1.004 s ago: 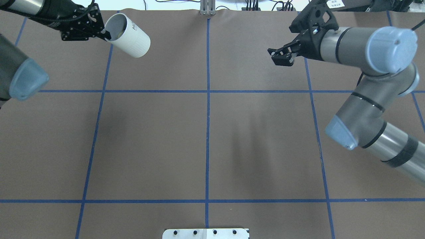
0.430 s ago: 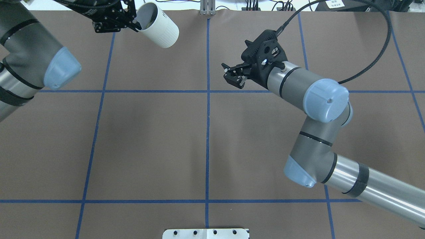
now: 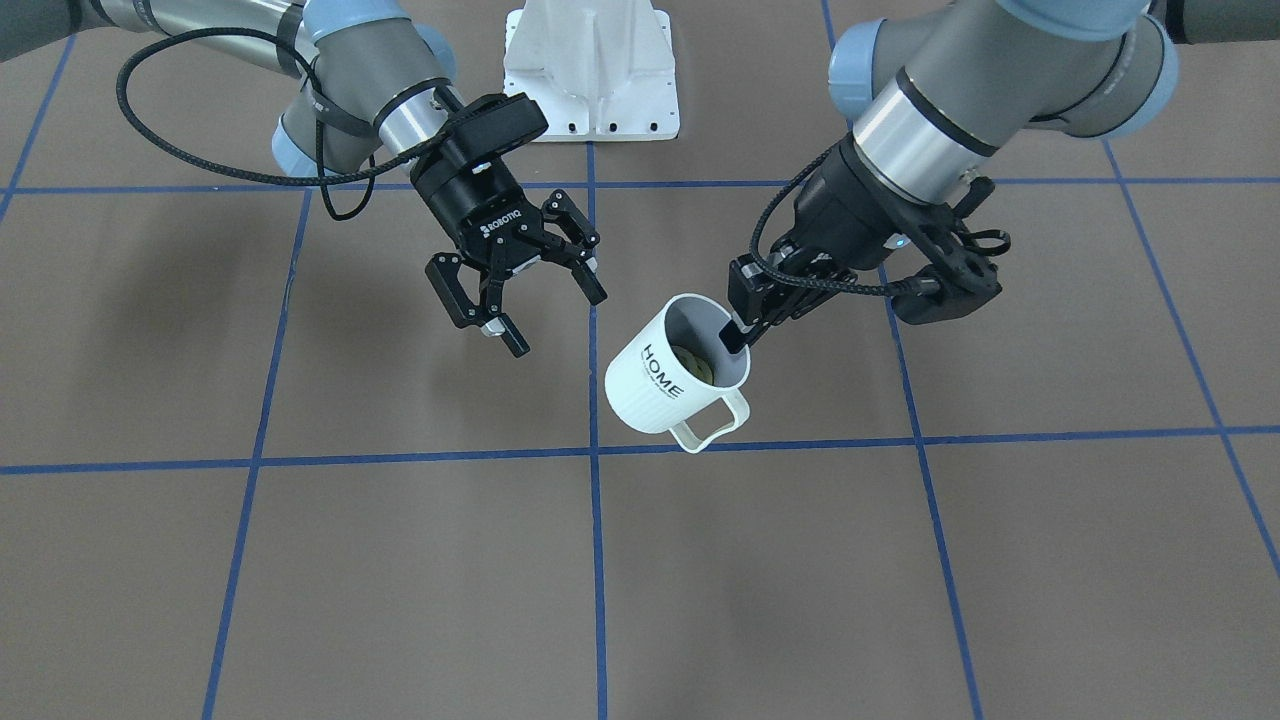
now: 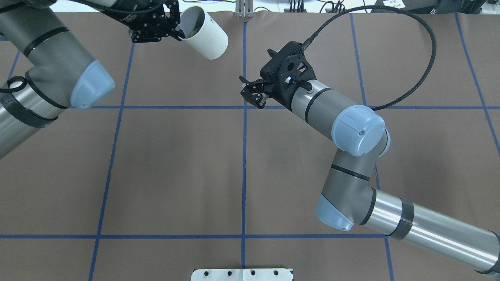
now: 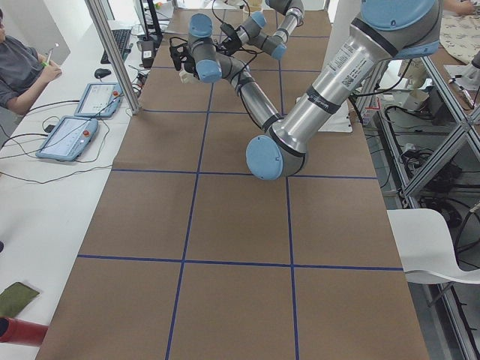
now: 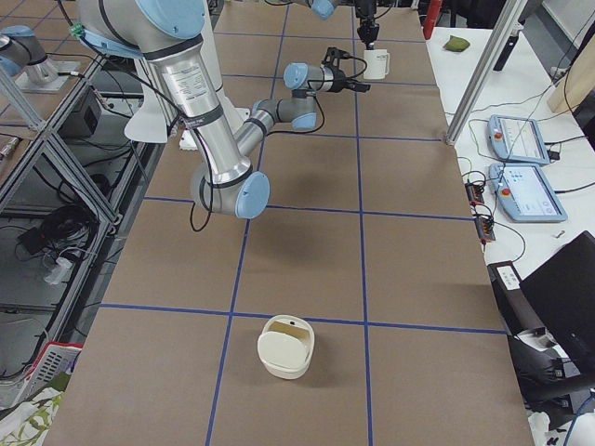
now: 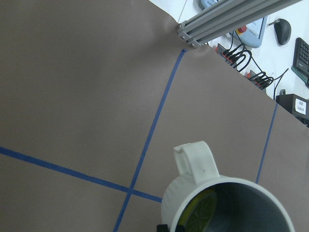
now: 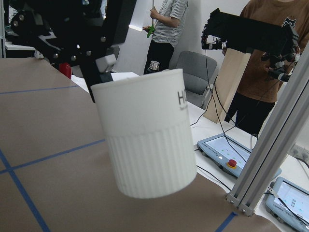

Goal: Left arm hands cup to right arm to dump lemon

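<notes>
Brown counter [image 3: 400, 560], gridded with blue tape, lies beneath both arms. The left arm [image 3: 930, 110] has its left claw [image 3: 738, 335] pinched on the rim of the white "HOME" mug [image 3: 665, 385], which hangs tilted above the counter. Just beside it, the right arm [image 3: 380, 90] carries its right claw [image 3: 557, 322] spread wide and empty, apart from the mug. A lemon slice [image 3: 693, 365] sits inside.

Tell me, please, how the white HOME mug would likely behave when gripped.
The cup looks rigid, probably ceramic, so it should not deform. Its ribbed lower wall may resist slipping. Hanging tilted from the left end effector by its rim, it could pivot when touched.
</notes>
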